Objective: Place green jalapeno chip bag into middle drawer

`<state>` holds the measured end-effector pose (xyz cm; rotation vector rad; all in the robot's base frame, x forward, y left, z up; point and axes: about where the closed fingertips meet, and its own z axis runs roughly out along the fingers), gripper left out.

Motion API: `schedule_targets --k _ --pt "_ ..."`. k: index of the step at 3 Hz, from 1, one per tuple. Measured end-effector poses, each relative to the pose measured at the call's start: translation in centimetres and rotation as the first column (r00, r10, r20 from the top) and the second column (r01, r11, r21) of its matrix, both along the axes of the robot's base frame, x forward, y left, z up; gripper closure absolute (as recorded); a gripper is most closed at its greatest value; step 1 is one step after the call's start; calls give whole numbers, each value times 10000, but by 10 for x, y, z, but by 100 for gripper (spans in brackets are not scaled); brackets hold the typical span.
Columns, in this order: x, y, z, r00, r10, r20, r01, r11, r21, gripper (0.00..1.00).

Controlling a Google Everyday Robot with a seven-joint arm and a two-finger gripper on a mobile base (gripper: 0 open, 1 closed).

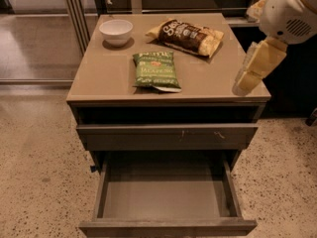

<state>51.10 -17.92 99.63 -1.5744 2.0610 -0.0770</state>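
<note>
The green jalapeno chip bag lies flat on the cabinet top, near the middle front. The middle drawer is pulled out below, and its flat tray is empty behind a plain front panel. My gripper hangs from the white arm at the right. It is over the top's right front corner, to the right of the green bag and not touching it. It holds nothing that I can see.
A larger dark-brown-and-yellow chip bag lies at the back right of the top. A white bowl stands at the back left. A drawer front with pale scratch marks sits closed above the open drawer. Speckled floor surrounds the cabinet.
</note>
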Motion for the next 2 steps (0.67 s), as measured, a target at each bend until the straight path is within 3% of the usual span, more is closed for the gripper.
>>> schedule_targets --k 2 --pt "84 75 -9 9944 722 770 -819 9880 1309 0"
